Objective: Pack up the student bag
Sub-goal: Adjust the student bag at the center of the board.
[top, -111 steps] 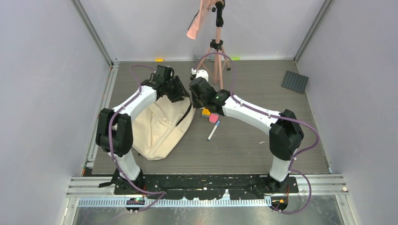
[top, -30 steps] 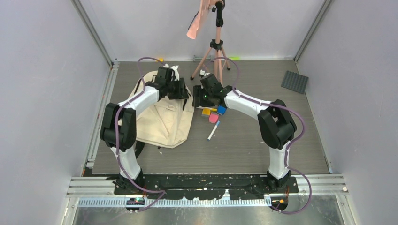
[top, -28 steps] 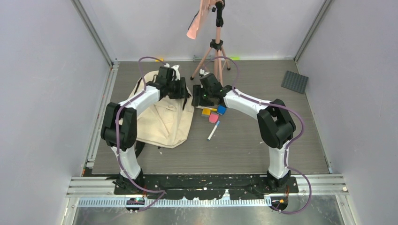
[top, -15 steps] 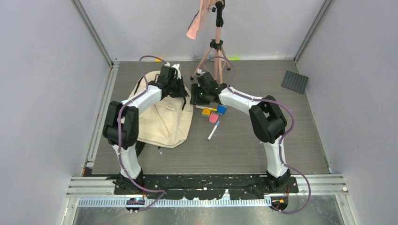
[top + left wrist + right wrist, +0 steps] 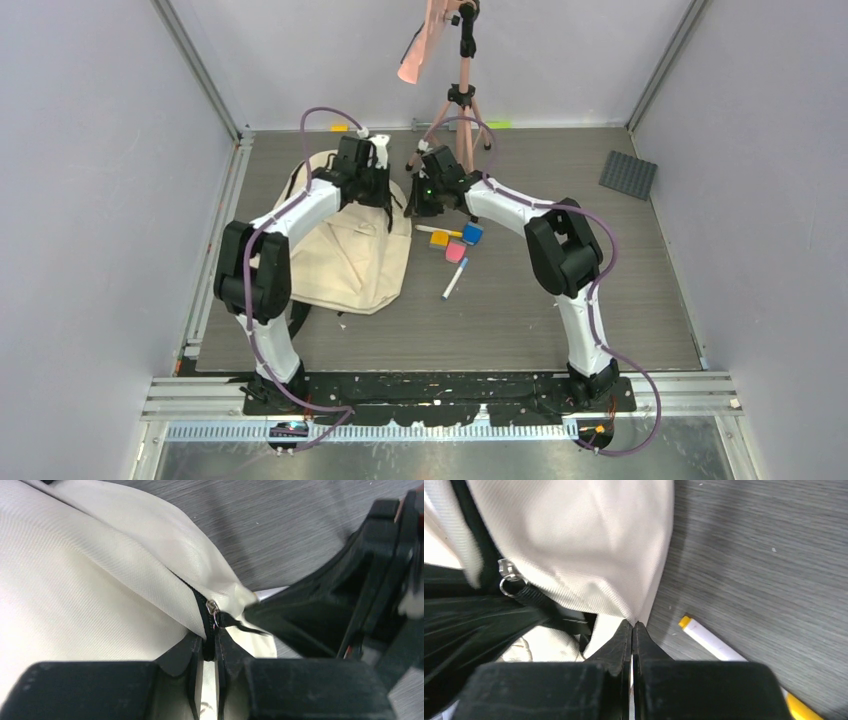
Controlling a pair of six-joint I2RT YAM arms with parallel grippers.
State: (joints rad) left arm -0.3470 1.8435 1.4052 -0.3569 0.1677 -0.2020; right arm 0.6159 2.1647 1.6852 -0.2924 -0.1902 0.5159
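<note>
The student bag (image 5: 345, 255), cream canvas with a black zip, lies flat on the left of the table. My left gripper (image 5: 383, 198) sits at its far right corner, shut on the black zip line (image 5: 206, 630) just below the metal zip pull (image 5: 212, 608). In the left wrist view those fingertips pinch the zip tape, left gripper (image 5: 210, 646). My right gripper (image 5: 414, 198) faces it from the right. It is shut on the edge of the bag's cream fabric (image 5: 589, 545), right gripper (image 5: 632, 626). The pull ring (image 5: 507, 581) shows to its left.
Right of the bag lie a white marker with a yellow cap (image 5: 438, 230), a blue cube (image 5: 472, 234), an orange cube (image 5: 439, 241), a pink block (image 5: 456, 252) and a pen (image 5: 454, 279). A tripod (image 5: 460, 110) stands behind; a dark studded plate (image 5: 628, 174) lies far right.
Both grippers have closed on the bag's far right corner. The right arm came down at the bag's edge. Before that, the bag was slanted and rumpled.
</note>
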